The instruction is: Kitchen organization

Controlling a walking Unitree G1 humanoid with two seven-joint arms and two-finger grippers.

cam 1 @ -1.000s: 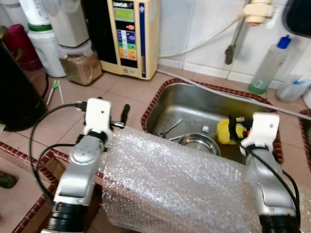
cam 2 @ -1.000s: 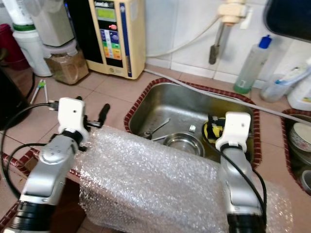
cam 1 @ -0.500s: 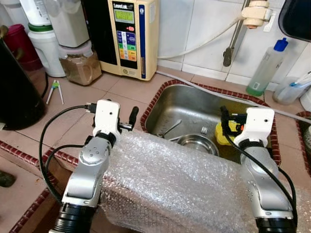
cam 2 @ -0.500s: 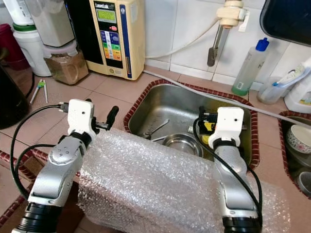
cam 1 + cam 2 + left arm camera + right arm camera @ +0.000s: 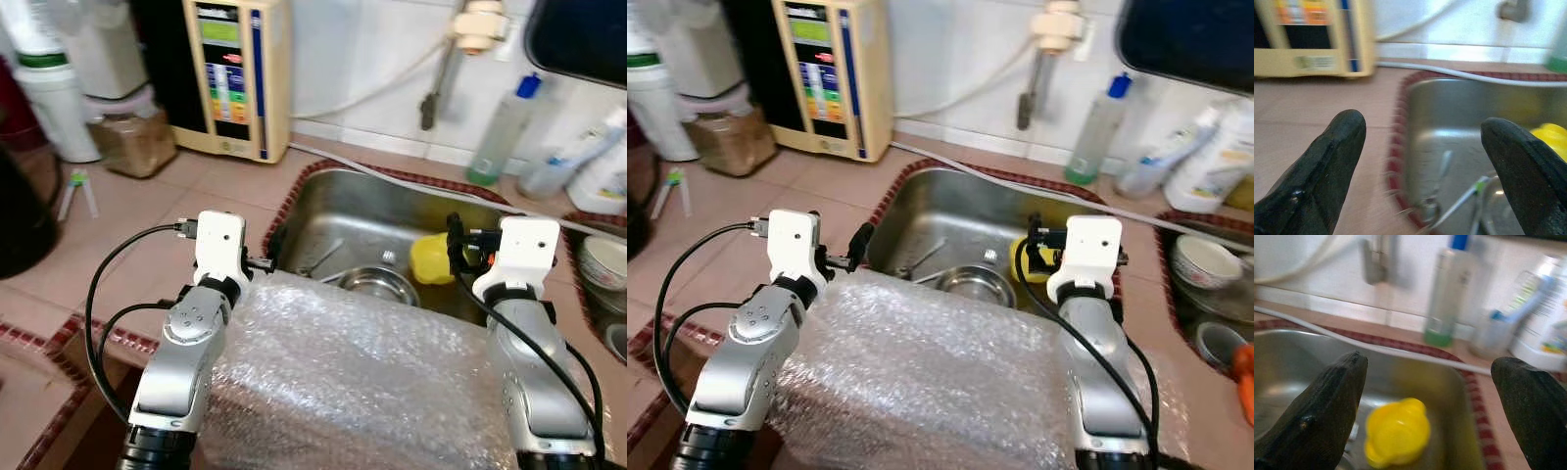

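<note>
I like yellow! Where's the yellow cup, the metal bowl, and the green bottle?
yellow cup [image 5: 1397, 431], right wrist view, its rounded side.
metal bowl [image 5: 972, 284], right eye view, its rim.
green bottle [image 5: 498, 129], left eye view, its body.

Counter [image 5: 147, 235]: pinkish tile, edged in dark red trim.
Sink [image 5: 362, 211]: steel basin sunk into the counter, holding a yellow cup [image 5: 431, 259], a steel bowl [image 5: 364, 284] and a utensil (blurred).
Back left: cream appliance [image 5: 230, 73], jar [image 5: 132, 137].
Back right: green-tinted bottle [image 5: 500, 132] near the wall.
Front: bubble wrap [image 5: 343, 382].

A shiny steel sink [image 5: 372, 211] holds a glossy yellow plastic cup [image 5: 1397, 432]; matt pink tiles [image 5: 157, 206] surround it.
</note>
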